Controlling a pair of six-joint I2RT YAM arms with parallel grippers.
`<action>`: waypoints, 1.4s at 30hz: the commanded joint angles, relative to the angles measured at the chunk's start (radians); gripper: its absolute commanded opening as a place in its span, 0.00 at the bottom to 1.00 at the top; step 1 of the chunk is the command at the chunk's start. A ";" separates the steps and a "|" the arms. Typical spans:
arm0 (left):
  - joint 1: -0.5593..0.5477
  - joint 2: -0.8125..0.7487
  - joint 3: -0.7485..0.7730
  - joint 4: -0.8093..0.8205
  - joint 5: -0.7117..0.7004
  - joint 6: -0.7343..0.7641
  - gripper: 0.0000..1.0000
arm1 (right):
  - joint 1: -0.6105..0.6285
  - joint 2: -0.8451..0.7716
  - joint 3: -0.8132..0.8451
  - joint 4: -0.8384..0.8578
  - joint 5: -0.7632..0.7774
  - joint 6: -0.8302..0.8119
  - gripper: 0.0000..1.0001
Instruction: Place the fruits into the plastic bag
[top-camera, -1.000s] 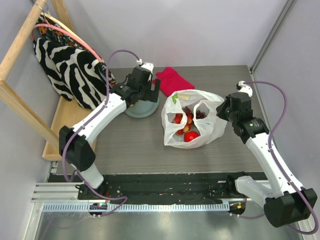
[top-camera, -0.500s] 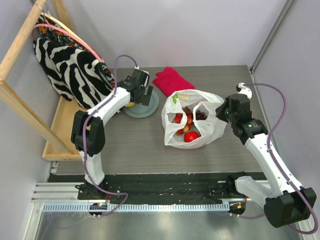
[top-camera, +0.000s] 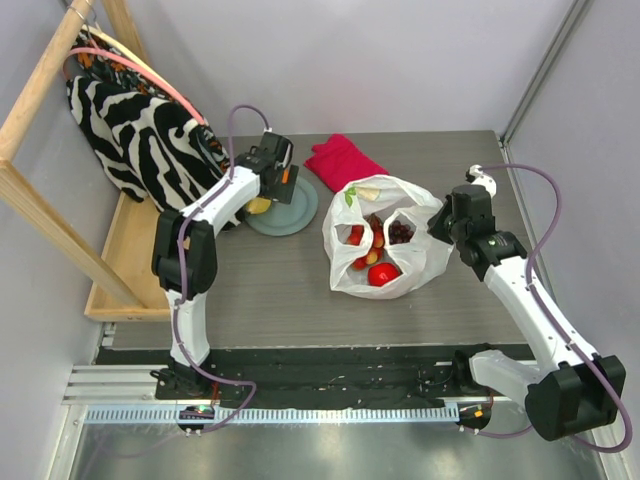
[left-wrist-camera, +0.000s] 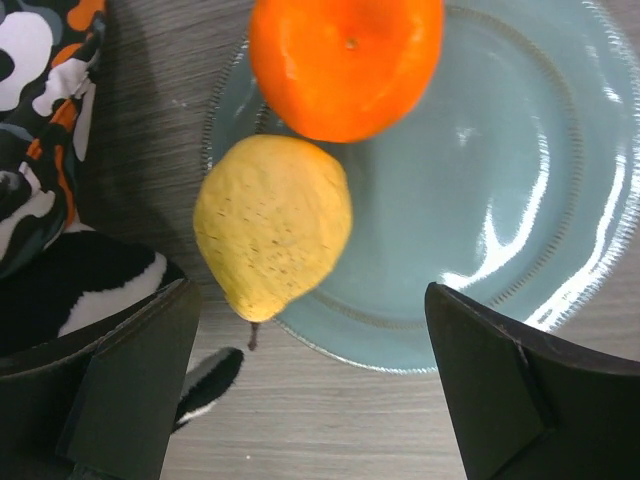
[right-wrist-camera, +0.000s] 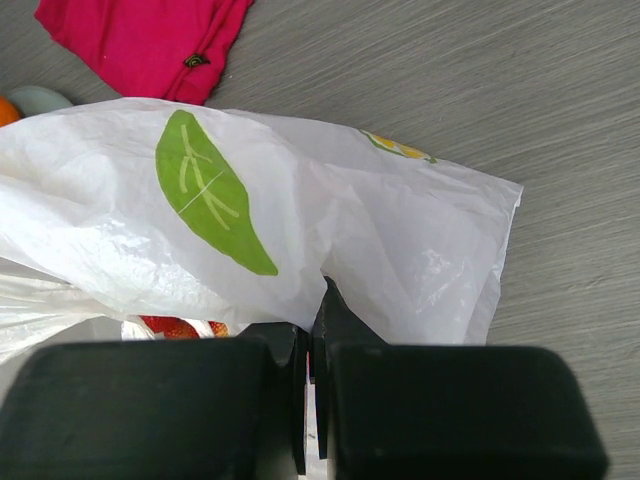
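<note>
The plastic bag (top-camera: 385, 235) lies open at mid-table, white with green leaf prints. It holds a red apple (top-camera: 381, 272), dark grapes (top-camera: 400, 232) and small red-yellow fruits (top-camera: 365, 245). My right gripper (top-camera: 437, 228) is shut on the bag's right edge; the wrist view shows its jaws (right-wrist-camera: 312, 330) pinching the film (right-wrist-camera: 300, 200). My left gripper (top-camera: 272, 190) is open and empty above the grey-green plate (top-camera: 300, 212). In its wrist view (left-wrist-camera: 312, 330) a yellow fruit (left-wrist-camera: 272, 225) and an orange (left-wrist-camera: 345, 60) lie on the plate (left-wrist-camera: 500, 200), just ahead of the fingers.
A crimson cloth (top-camera: 345, 158) lies behind the bag and also shows in the right wrist view (right-wrist-camera: 140, 40). The zebra-striped fabric bag (top-camera: 140, 140) hangs on a wooden rack (top-camera: 50, 230) at the left, close to the plate. Grey walls close in the table.
My left gripper has moved back and left over the plate, now above the yellow fruit and orange. My right gripper has stayed shut on the bag, shifting only slightly.
</note>
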 joint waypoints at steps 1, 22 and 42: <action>0.039 0.035 0.055 0.018 -0.021 0.014 1.00 | -0.001 0.016 0.052 0.037 0.008 0.021 0.01; 0.096 0.167 0.106 -0.005 0.093 0.028 0.98 | -0.001 0.040 0.081 0.028 0.004 0.021 0.01; 0.096 0.023 -0.054 0.029 0.131 0.003 0.52 | -0.001 0.033 0.080 0.028 0.012 0.021 0.01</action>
